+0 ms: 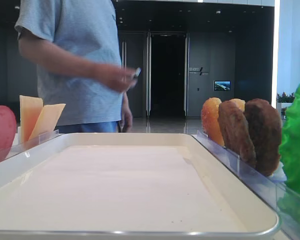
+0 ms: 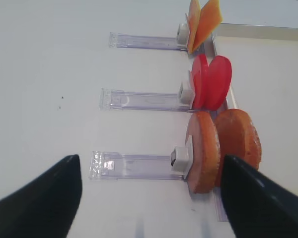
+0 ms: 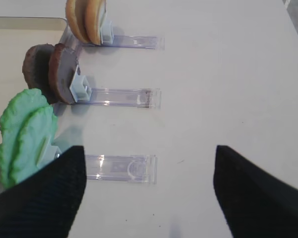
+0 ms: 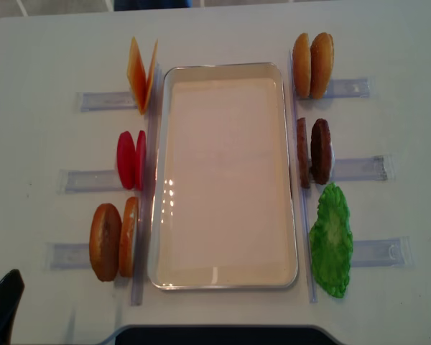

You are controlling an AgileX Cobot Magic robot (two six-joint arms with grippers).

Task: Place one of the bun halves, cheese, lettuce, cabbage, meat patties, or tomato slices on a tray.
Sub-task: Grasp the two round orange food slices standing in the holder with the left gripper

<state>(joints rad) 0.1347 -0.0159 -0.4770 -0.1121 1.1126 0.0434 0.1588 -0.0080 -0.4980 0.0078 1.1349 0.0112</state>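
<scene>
In the low front view the tray [image 1: 140,220] fills the foreground with nothing on it; cheese [image 1: 39,119] and a tomato slice [image 1: 1,131] stand along its left rim, buns [image 1: 212,120], patties [image 1: 252,134] and lettuce [image 1: 296,135] along its right rim, and a person [image 1: 72,60] stands behind. In the right wrist view the right gripper [image 3: 146,191] hangs with its dark fingers [image 3: 44,198] spread wide and nothing between them, above the table [image 3: 228,74] beside a clear rack [image 3: 121,167]; the lettuce, patties [image 3: 52,73] and buns [image 3: 85,20] stand in a row by the tray's edge. In the left wrist view the left gripper [image 2: 149,198] is likewise spread and holds nothing, over the rack of the near buns [image 2: 221,148], with tomato slices [image 2: 211,82] and cheese [image 2: 202,22] beyond. From overhead, the tray [image 4: 226,282] sits at the table's middle, cheese, tomato and buns upright along its left side, buns, patties and lettuce along its right.
</scene>
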